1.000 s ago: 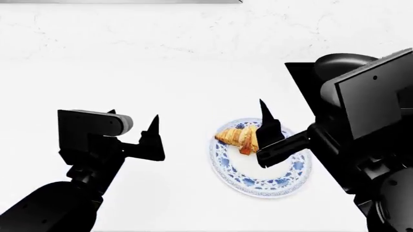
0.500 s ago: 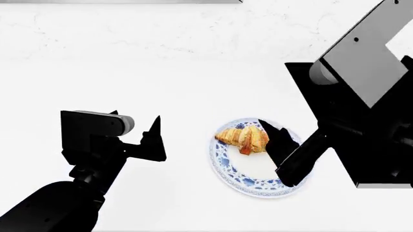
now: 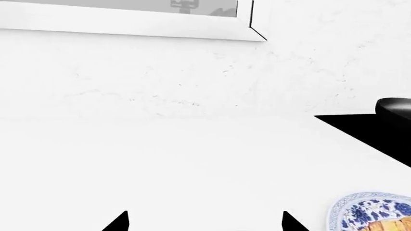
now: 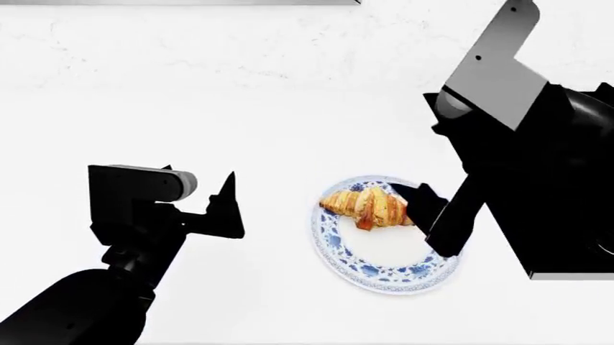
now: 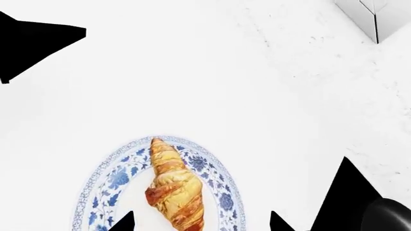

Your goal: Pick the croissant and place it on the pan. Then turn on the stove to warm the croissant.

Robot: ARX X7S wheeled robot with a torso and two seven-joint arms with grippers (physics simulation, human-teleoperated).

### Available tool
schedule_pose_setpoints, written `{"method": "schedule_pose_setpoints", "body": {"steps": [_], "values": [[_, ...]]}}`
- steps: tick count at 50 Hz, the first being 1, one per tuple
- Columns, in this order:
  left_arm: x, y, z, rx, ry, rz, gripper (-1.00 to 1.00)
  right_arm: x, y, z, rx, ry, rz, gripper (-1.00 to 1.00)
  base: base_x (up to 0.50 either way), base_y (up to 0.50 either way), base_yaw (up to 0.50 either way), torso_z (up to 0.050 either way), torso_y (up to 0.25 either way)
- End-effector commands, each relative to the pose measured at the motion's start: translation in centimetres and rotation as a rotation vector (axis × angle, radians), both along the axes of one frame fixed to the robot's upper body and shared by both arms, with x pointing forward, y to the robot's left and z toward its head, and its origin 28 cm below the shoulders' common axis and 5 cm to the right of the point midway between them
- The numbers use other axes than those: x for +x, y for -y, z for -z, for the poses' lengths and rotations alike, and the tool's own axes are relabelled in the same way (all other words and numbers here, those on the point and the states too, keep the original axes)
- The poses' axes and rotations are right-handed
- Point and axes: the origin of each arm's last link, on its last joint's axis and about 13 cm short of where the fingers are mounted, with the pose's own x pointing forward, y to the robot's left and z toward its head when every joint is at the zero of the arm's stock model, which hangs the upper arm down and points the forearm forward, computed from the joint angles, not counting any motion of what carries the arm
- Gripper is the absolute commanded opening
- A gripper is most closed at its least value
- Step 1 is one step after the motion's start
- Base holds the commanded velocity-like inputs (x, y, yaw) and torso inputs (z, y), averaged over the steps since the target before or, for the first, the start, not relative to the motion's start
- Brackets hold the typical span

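While the right gripper [image 5: 200,222] is just beside the croissant [image 5: 173,185] with jaws spread (tips in view), its arm hides part of the plate [image 4: 357,265].

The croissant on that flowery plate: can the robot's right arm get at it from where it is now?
Probably yes. The right gripper hangs open right beside the croissant, which lies uncovered on the plate, with nothing between them.

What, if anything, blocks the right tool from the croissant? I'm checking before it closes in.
Nothing visible. The right tool is open just beside the croissant, which lies exposed on the blue-patterned plate.
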Motion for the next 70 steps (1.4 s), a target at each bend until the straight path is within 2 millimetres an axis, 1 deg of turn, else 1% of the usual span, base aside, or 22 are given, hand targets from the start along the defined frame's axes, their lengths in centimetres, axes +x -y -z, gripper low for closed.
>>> {"method": "schedule_pose_setpoints", "body": {"steps": [1, 6, 9, 22, 40, 47, 61, 70], "values": [[0.0, -0.1, 0.2, -0.004, -0.004, -0.01, 1.0, 1.5, 0.2, -0.1, -0.036, -0.019, -0.074, 1.0, 0.0, 0.0, 0.0, 0.0, 0.0], [-0.2, 0.0, 0.2, -0.012, -0.005, -0.005, 1.0, 2.4, 0.0, 0.1, -0.054, -0.038, -0.101, 1.0, 0.0, 0.0, 0.0, 0.0, 0.0], [0.1, -0.2, 0.3, -0.01, -0.009, -0.017, 1.0, 2.8, -0.3, 0.0, -0.057, -0.045, -0.129, 1.0, 0.0, 0.0, 0.0, 0.0, 0.0], [0.3, 0.0, 0.4, -0.011, -0.014, -0.014, 1.0, 3.8, -0.4, 0.4, -0.072, -0.067, -0.184, 1.0, 0.0, 0.0, 0.0, 0.0, 0.0], [0.6, 0.1, 0.2, -0.001, -0.013, -0.018, 1.0, 6.4, -0.5, 1.7, -0.091, -0.122, -0.227, 1.0, 0.0, 0.0, 0.0, 0.0, 0.0], [0.6, 0.1, 0.2, 0.001, -0.012, -0.018, 1.0, 7.0, -0.7, 2.1, -0.098, -0.143, -0.242, 1.0, 0.0, 0.0, 0.0, 0.0, 0.0], [0.5, 0.2, 0.1, 0.006, -0.006, -0.016, 1.0, 7.4, -0.6, 2.8, -0.114, -0.177, -0.248, 1.0, 0.0, 0.0, 0.0, 0.0, 0.0], [0.6, 0.2, 0.0, 0.008, -0.006, -0.015, 1.0, 8.3, -0.5, 3.2, -0.117, -0.185, -0.233, 1.0, 0.0, 0.0, 0.0, 0.0, 0.0]]}}
